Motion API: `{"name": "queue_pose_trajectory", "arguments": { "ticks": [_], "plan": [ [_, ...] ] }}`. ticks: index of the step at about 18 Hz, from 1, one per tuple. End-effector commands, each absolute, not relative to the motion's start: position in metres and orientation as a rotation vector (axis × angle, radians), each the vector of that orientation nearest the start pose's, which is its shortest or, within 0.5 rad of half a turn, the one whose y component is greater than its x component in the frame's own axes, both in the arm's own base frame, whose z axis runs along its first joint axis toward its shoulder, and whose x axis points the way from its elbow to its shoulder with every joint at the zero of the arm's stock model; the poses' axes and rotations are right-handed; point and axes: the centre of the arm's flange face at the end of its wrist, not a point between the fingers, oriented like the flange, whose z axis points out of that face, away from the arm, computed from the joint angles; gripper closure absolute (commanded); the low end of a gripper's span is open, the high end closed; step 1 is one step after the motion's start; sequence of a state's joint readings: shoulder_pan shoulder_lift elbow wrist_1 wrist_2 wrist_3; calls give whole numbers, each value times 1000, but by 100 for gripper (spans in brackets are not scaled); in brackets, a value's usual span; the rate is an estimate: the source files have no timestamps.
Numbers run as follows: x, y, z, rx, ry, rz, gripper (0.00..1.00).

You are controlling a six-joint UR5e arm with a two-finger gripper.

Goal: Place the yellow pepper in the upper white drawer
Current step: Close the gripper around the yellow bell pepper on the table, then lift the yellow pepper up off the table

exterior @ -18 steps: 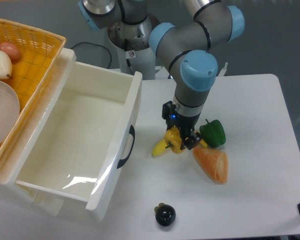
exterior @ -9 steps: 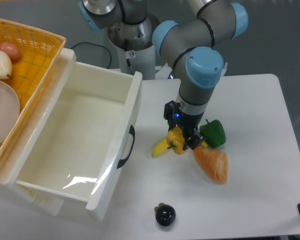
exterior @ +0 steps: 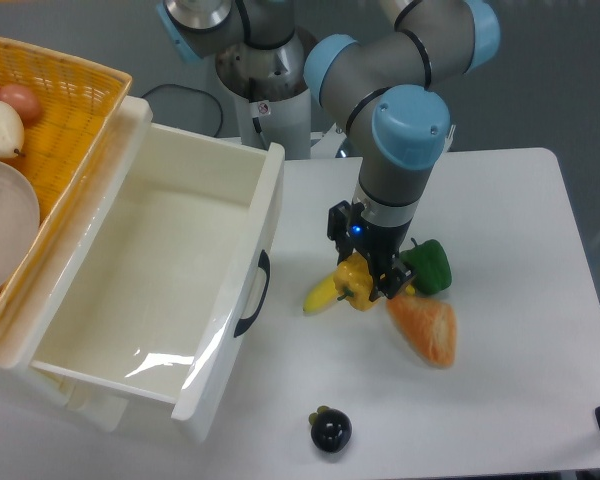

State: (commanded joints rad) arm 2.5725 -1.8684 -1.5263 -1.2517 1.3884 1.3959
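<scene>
The yellow pepper (exterior: pixel 354 279) is a glossy lobed fruit held between my gripper's fingers, well above the white table. My gripper (exterior: pixel 363 284) points straight down and is shut on it. The upper white drawer (exterior: pixel 150 280) stands pulled open at the left, with a black curved handle (exterior: pixel 252 295) on its front panel; its inside holds nothing. The pepper is to the right of the drawer front, apart from it.
A yellow banana (exterior: pixel 320 296) lies beside the pepper, partly behind it. A green pepper (exterior: pixel 427 266) and an orange wedge (exterior: pixel 425 327) lie right of the gripper. A small black fruit (exterior: pixel 330 430) lies near the front edge. A woven yellow-orange basket (exterior: pixel 40 130) with food stands at far left.
The arm has shifted slightly right and the pepper has risen a little with the gripper. The other objects have not moved.
</scene>
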Motion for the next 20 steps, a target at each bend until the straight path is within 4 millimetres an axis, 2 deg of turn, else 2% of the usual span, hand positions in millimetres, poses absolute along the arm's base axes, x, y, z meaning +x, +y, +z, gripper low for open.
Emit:
{"name": "queue_pose_trajectory", "arguments": {
  "ticks": [5, 11, 16, 20],
  "plan": [
    [-437, 461, 394, -2838, 392, -37, 80],
    [-438, 465, 404, -2799, 291, -62, 80],
    [-452, 457, 429, -2718, 104, -110, 80],
    [-459, 452, 437, -2646, -71, -180, 80]
  ]
}}
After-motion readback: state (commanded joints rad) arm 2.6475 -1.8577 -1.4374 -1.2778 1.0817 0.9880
